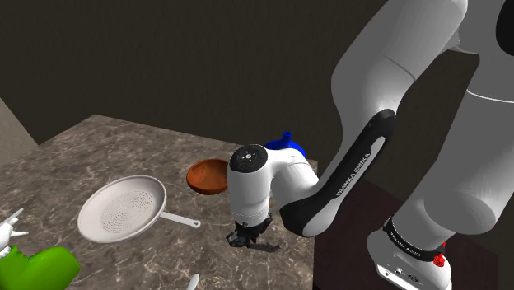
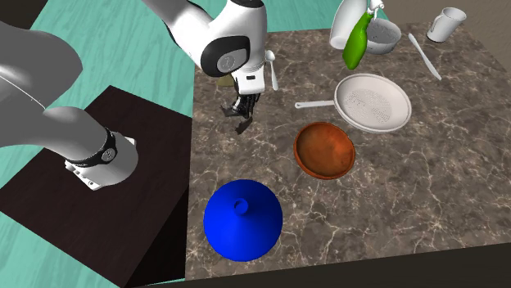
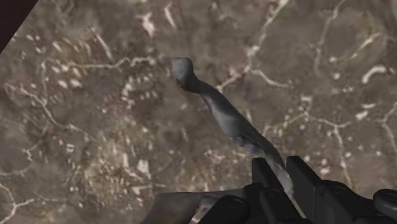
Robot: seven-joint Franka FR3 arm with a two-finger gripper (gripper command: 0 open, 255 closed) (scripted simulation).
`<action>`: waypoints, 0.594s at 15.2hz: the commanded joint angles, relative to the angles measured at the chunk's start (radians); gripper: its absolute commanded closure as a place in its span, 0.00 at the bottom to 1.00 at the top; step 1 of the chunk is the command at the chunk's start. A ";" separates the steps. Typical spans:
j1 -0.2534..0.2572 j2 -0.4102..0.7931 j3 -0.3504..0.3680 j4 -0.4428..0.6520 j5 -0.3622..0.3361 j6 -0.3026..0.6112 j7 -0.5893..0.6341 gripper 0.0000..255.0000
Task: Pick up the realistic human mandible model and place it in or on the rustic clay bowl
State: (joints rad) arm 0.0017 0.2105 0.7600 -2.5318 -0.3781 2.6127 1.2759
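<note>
The mandible model [image 3: 216,105] is a grey, curved jawbone lying against the brown marble counter [image 3: 95,127]. One end of it runs back between my two black fingers [image 3: 266,173], which clasp it. My gripper [image 1: 247,239] points down at the counter's near edge, close to the stand, and it also appears low over the counter [image 2: 242,116] in the second exterior view. The brown clay bowl [image 1: 207,175] stands empty a short way beyond the gripper. In the second exterior view the bowl [image 2: 324,150] is to the gripper's lower right.
A white perforated pan [image 2: 374,102] with a handle lies beyond the bowl. A blue domed lid [image 2: 242,219] sits near the counter's edge. A green bottle [image 2: 355,42], a white dish [image 2: 383,34], a mug [image 2: 446,23] and cutlery [image 2: 424,56] are at the far end. The dark stand [image 2: 90,204] adjoins the counter.
</note>
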 commanded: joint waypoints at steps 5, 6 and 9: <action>0.001 0.001 -0.001 0.000 -0.001 0.000 0.001 1.00; -0.010 -0.017 0.015 -0.002 0.027 -0.009 -0.019 1.00; -0.040 -0.074 0.059 -0.006 0.113 -0.039 -0.082 1.00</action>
State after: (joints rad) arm -0.0322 0.1497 0.8083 -2.5391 -0.2875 2.5827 1.2088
